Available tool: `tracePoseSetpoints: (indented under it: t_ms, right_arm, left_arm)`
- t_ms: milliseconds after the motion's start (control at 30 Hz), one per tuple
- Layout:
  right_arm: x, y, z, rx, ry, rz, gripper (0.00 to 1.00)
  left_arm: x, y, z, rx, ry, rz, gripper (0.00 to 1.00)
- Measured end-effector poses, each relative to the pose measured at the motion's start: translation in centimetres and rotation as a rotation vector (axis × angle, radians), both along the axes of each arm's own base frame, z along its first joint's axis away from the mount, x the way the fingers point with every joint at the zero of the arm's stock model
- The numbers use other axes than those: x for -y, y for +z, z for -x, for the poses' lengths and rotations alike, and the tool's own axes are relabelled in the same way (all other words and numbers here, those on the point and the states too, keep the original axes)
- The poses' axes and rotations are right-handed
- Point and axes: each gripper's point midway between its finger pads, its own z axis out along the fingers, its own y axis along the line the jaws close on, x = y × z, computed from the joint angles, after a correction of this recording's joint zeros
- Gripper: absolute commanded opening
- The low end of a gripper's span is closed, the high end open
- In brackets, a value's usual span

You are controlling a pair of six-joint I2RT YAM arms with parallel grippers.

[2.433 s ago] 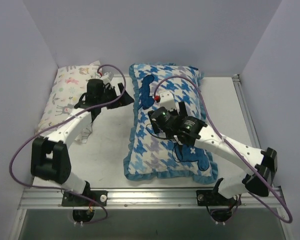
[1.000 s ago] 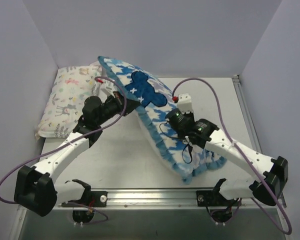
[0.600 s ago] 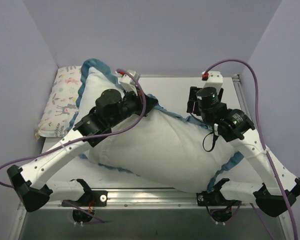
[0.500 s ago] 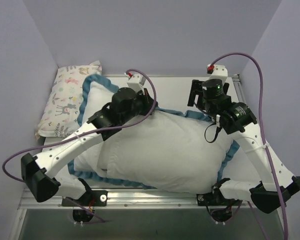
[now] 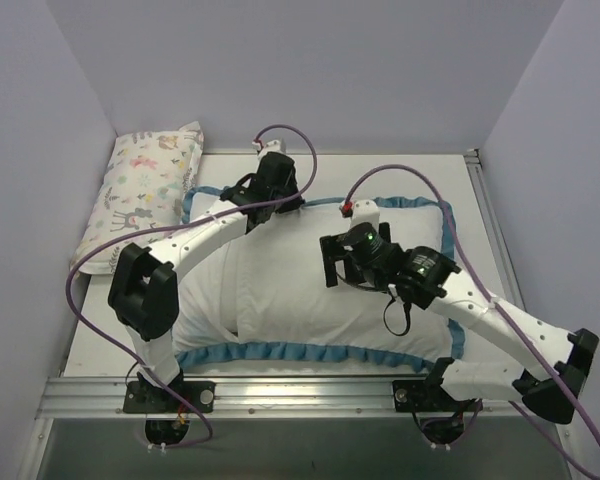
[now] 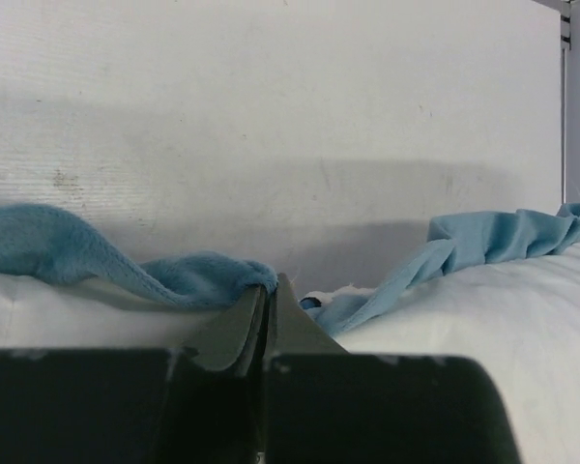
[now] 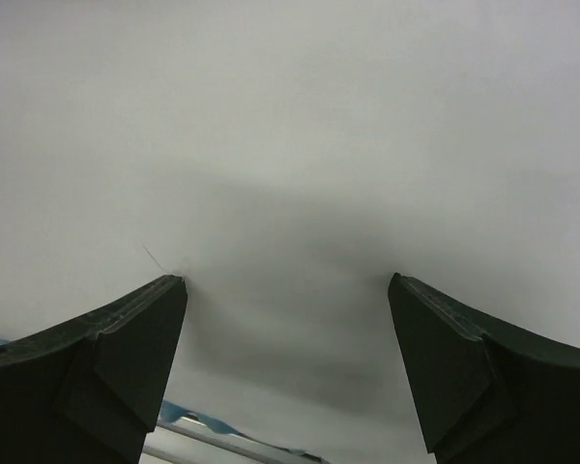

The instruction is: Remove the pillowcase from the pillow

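Pinching far edge of white fabric pillowcase w/ blue ruffled trim [image 5: 280, 352], left gripper [image 6: 268, 290] was clamped tight, right gripper [image 7: 285, 290] hung wide-open over it.

R tool [image 7: 285, 290] spread wide over white fabric [image 7: 290, 116].

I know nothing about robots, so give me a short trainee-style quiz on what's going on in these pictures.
1. What do the left jaws pinch? A) the blue trim of the pillowcase B) a purple cable C) nothing
2. True or false: the right jaws are shut on that same trim.
3. Fill in: the animal-print pillow lies at the far ___ corner of the table.
Key: 1 A; 2 false, they stand wide open; 3 left.
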Motion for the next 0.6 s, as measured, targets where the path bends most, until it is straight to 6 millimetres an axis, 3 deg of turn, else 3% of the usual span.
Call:
tracePoseSetpoints:
  t_ms: [67,100,167,200,300,333,467,600]
  right_arm:
    - [0.8,-5.3,1.2,-0.072,-0.012,0.065,0.89]
    - [1.4,-7.3,1.5,-0.1,-0.028,0.087,0.84]
    - [2.4,-9.2,1.0,-0.122,-0.077,0.089,0.81]
    - [2.8,-9.2,0.0,-0.12,-0.114,0.057,0.8]
    - [5.1,-8.7,-3.7,-0.111,-0.244,-0.057,0.81]
    - [6.4,-8.5,-5.1,-0.101,-0.295,-0.093,0.82]
    - [11.2,-7.8,-8.3,-0.071,-0.448,-0.161,0.83]
    - [12.6,-8.2,-8.9,-0.084,-0.482,-0.147,0.84]
  left_arm:
    - [0.0,0.3,-0.2,0.002,0.01,0.014,0.05]
    - [0.1,0.5,-0.2,0.003,0.008,0.02,0.07]
    - [0.4,0.6,0.1,-0.005,-0.008,0.027,0.15]
    - [0.6,0.7,0.2,-0.007,-0.017,0.028,0.33]
    - [0.6,1.3,0.4,0.007,-0.037,0.025,0.65]
    - [0.5,1.7,0.5,0.015,-0.046,0.019,0.7]
    - [-0.3,5.5,2.5,0.084,-0.076,0.035,0.8]
    - [-1.9,11.8,6.2,0.214,-0.102,0.071,0.8]
